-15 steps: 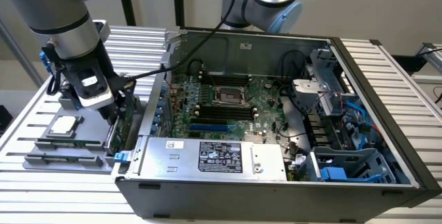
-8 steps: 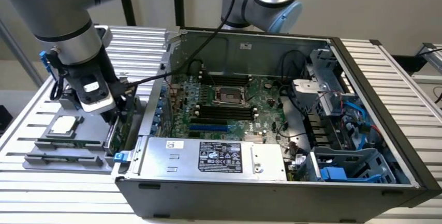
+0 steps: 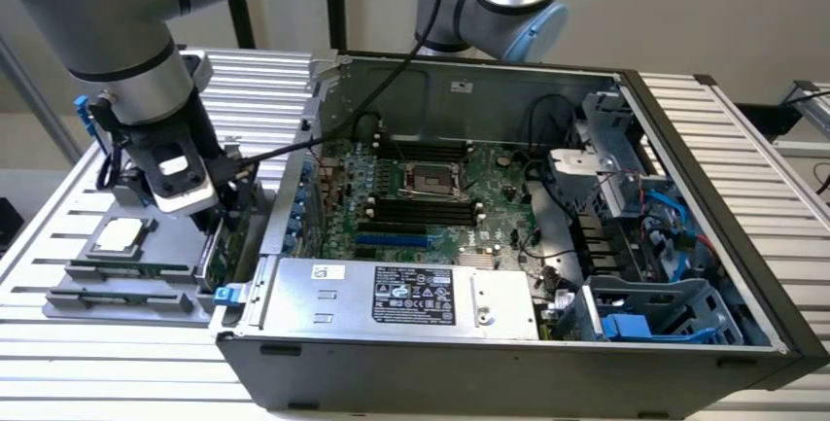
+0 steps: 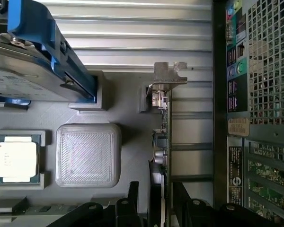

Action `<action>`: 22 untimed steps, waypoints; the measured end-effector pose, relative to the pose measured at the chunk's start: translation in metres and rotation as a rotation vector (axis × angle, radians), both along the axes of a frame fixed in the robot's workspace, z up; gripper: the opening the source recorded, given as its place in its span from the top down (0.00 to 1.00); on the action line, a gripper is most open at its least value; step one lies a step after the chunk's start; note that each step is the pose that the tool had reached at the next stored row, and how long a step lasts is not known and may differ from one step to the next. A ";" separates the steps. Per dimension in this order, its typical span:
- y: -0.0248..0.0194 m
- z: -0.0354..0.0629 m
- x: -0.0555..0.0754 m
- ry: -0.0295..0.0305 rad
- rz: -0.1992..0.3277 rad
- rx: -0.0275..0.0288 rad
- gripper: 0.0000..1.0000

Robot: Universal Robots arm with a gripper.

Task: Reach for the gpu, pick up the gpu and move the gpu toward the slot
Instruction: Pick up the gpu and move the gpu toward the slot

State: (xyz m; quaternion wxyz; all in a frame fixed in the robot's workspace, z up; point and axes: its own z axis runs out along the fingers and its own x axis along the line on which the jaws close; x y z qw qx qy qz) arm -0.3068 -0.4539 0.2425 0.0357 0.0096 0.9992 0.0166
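Black gripper, spread wide, straddles the thin green circuit-board gpu. It stands upright at an edge of the grey tray.

Grey Universal Robots arm at the exterior view's left, last links descending steeply, wrist aimed straight downward, gripper hanging low beneath it, two black fingers spread wide apart.

A ribbed aluminium table serves as the work surface. Two items are carried directly on it: an open computer case toward the exterior view's right, and a grey fixture tray just beside it. A processor, memory sticks and the gpu, set on edge, are held in the tray.
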 end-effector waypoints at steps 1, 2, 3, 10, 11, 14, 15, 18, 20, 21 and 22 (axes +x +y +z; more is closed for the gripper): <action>0.0001 -0.0003 0.000 -0.0001 -0.001 -0.0004 0.58; 0.0001 -0.0004 0.001 -0.0001 -0.002 -0.0010 0.58; 0.0002 -0.0005 0.001 -0.0002 -0.002 -0.0014 0.58; 0.0003 -0.0006 0.001 0.0000 -0.005 -0.0036 0.67; 0.0003 -0.0006 0.002 0.0000 -0.005 -0.0037 0.69; 0.0003 -0.0006 0.002 0.0000 -0.005 -0.0039 0.74; 0.0003 -0.0006 0.002 0.0000 -0.005 -0.0039 0.74; 0.0003 -0.0006 0.002 0.0000 -0.005 -0.0040 0.74; 0.0004 -0.0003 0.002 -0.0002 -0.005 -0.0037 0.74; 0.0004 0.0005 0.002 0.0000 -0.005 -0.0038 0.74; 0.0004 0.0019 0.001 0.0002 -0.005 -0.0038 0.74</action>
